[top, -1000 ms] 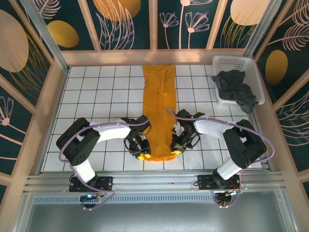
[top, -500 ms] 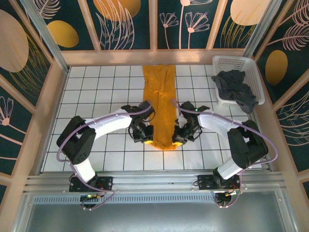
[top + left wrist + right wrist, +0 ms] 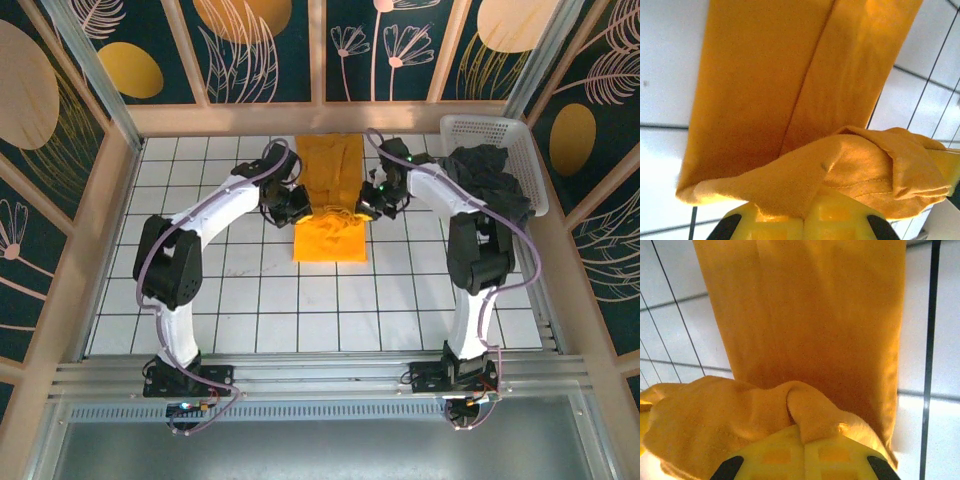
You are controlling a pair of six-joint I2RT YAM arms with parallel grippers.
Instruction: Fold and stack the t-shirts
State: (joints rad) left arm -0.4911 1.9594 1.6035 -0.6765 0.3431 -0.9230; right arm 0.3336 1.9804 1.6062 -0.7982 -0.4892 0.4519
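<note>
The orange-yellow t-shirt (image 3: 330, 200) lies as a narrow strip on the white tiled table, its near end lifted and doubled over toward the far wall. My left gripper (image 3: 298, 208) is shut on the left corner of that lifted hem (image 3: 805, 185), cloth pinched between its yellow fingers (image 3: 775, 225). My right gripper (image 3: 366, 207) is shut on the right corner (image 3: 810, 415), its fingers (image 3: 835, 460) closed on a bunched fold. The flat layer of the shirt (image 3: 815, 315) runs away beneath both grippers. The dark charcoal t-shirt (image 3: 490, 185) sits crumpled in the basket.
The white lattice basket (image 3: 480, 128) stands at the back right corner against the wooden frame. Wooden walls with patterned panels enclose the table (image 3: 200, 300) on three sides. Both arms reach far forward over the middle.
Both grippers have carried the shirt's near hem from the front of the table toward the back, folding the strip over itself. The arms are now stretched out.
</note>
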